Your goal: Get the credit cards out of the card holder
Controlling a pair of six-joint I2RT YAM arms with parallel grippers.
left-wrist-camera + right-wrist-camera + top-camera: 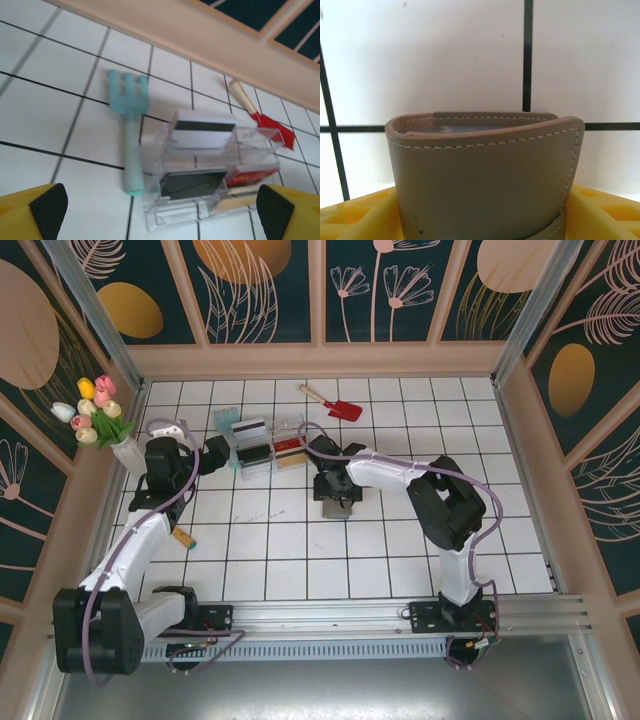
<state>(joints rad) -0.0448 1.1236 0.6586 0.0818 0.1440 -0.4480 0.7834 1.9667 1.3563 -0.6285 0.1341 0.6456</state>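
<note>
The white tiled surface [300,550] spreads across the enclosure, walled by dark panels [265,290] painted with leaves and flowers. The left arm [140,540] runs up the left side of the top view. The right arm [440,510] bends from the lower right toward the middle. A bunch of tulips [95,405] stands in the upper left corner. Just right of it, the left tool [215,453] has its jaws wide apart. In the left wrist view its yellow fingers [30,215] with black pads sit in the two lower corners, close to a clear divided tray [155,220]. The right tool [337,490] points down at the centre of the top view, over the grey card holder [485,175]. In the right wrist view the holder is folded, its stitched panels bowed in a slight curve. It sits between the yellow fingers [605,212], which are opening, so this tool is letting go of it. A red toy shovel [338,406] lies near the upper middle, well apart from the holder. A teal toy rake [130,130] lies just left of the tray. The credit cards [202,131] stand in the tray's compartments: a pale one with a dark stripe at the back, a black card [192,184] in front of it, and a red card [250,176] to the right. What looks like an orange-yellow card [183,537] lies on the tiles beside the left arm.
</note>
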